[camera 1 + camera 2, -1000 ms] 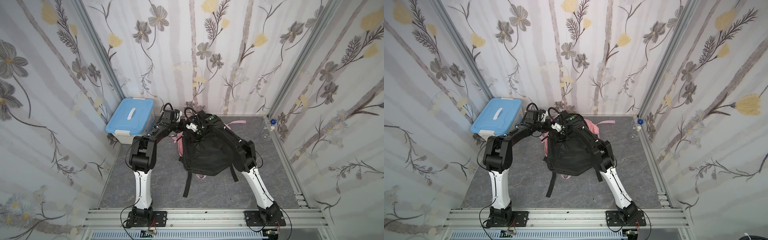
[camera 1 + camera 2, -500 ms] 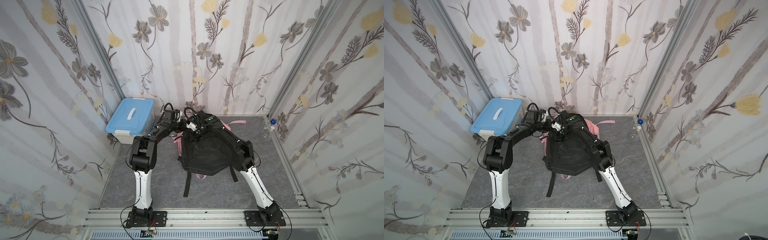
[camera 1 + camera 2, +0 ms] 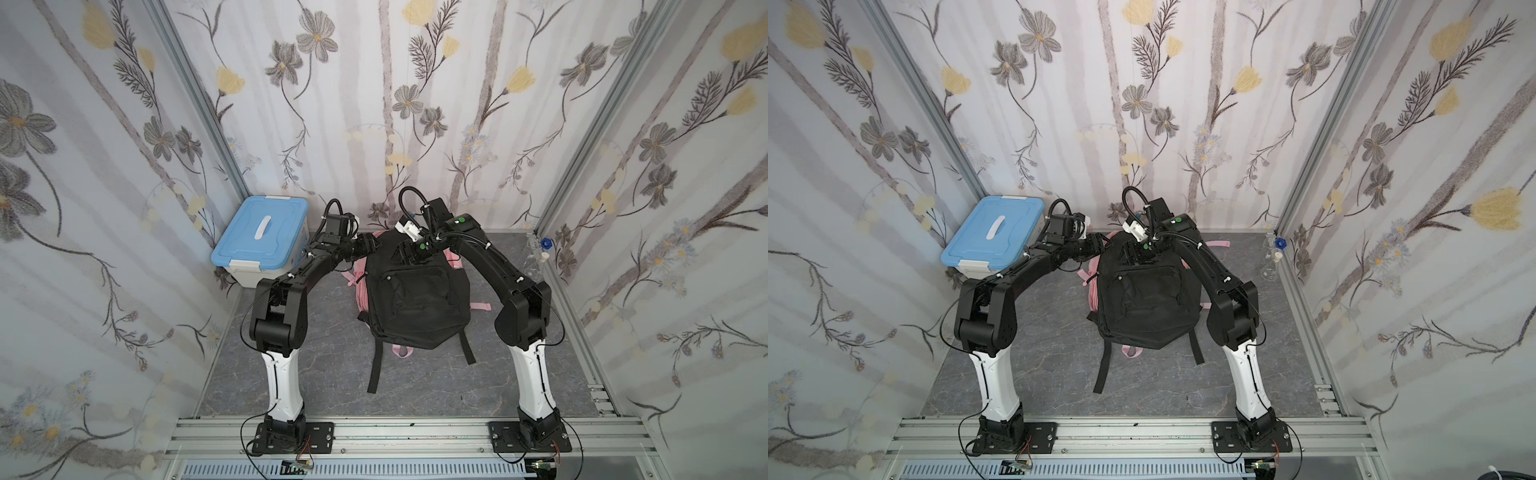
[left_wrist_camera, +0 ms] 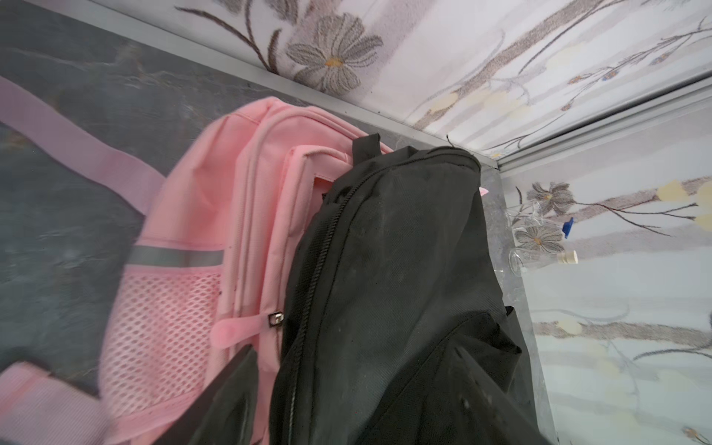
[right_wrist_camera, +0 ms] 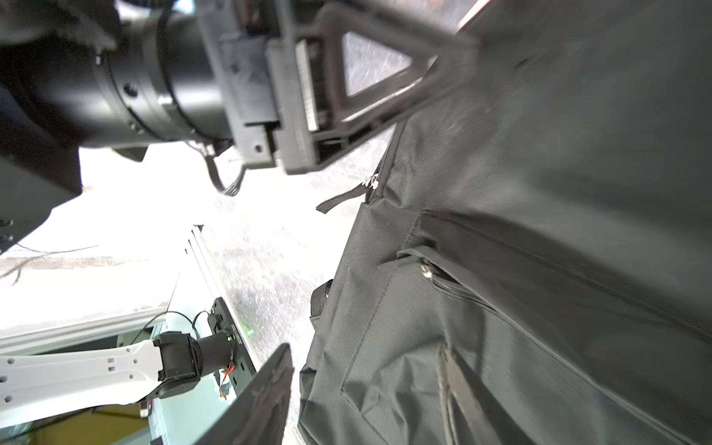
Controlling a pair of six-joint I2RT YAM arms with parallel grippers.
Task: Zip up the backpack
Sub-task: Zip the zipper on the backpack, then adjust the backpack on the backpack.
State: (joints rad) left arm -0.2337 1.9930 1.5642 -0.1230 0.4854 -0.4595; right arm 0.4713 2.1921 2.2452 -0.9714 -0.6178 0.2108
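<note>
Right, the pink backpack [image 3: 362, 291] lies under the black backpack [image 3: 415, 299], showing mostly at its left in frame (zip pull [image 4: 275, 319] exposed there); my left fingers [image 4: 231, 385], parted, sit nearer than the parted right fingers [image 5: 266, 393].

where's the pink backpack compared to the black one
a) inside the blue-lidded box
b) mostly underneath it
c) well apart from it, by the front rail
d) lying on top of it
B: the black backpack lies over the pink backpack, which shows only at its edges in both top views; the left wrist view shows the same overlap.
</note>
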